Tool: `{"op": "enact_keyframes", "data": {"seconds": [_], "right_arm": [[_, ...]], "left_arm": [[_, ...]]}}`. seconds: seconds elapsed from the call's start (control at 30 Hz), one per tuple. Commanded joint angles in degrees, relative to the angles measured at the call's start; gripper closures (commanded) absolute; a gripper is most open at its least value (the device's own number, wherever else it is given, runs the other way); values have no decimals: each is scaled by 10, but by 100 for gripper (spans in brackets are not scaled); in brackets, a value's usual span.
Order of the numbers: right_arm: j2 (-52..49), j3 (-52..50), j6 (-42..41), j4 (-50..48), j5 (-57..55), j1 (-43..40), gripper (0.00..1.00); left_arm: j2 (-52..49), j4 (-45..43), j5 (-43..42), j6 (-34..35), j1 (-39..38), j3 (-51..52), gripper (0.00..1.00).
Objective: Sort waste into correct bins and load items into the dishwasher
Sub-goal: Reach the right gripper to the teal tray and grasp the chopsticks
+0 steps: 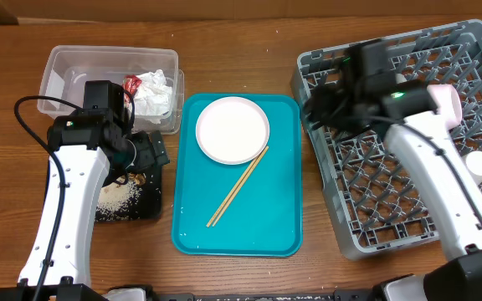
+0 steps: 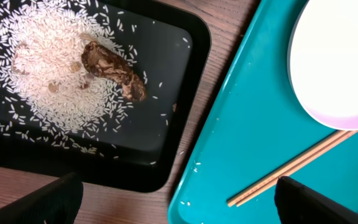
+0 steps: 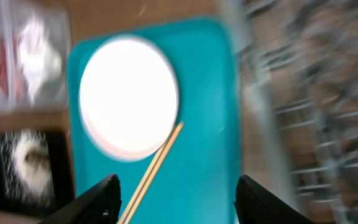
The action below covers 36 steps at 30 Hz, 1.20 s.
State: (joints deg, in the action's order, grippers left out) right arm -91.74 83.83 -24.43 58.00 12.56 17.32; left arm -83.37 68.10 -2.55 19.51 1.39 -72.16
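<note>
A white plate [image 1: 233,129] and a pair of wooden chopsticks [image 1: 237,186] lie on the teal tray [image 1: 274,234]. A black tray [image 1: 145,205] at the left holds spilled rice and a brown food scrap [image 2: 114,68]. My left gripper [image 2: 176,202] is open and empty, over the gap between the black tray and the teal tray [image 2: 241,149]. My right gripper [image 3: 176,199] is open and empty, high above the grey dish rack's [image 1: 408,217] left edge. The plate [image 3: 129,93] and chopsticks [image 3: 151,171] show blurred in its camera view.
A clear plastic bin [image 1: 65,63] at the back left holds crumpled white paper and a red wrapper [image 1: 132,84]. The dish rack holds a pink cup [image 1: 450,104] and a white item [image 1: 479,163] at its right side.
</note>
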Motion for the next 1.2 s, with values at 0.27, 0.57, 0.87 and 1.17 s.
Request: {"op": "enact_keyframes", "data": {"seconds": [0.27,0.57,0.87,1.17], "right_arm": [[-100,-41,-125,-36,-54,221,35],[-209,-41,-198,-74,-91,268,36],[-261,-41,-211,-71,-109,268,41],[-275,-41,-217,-19,-137,268,41]], "left_arm": [[9,0,0,0,1,-11,0],[9,0,0,0,1,-11,0],[9,0,0,0,1,-11,0],[9,0,0,0,1,-11,0]]}}
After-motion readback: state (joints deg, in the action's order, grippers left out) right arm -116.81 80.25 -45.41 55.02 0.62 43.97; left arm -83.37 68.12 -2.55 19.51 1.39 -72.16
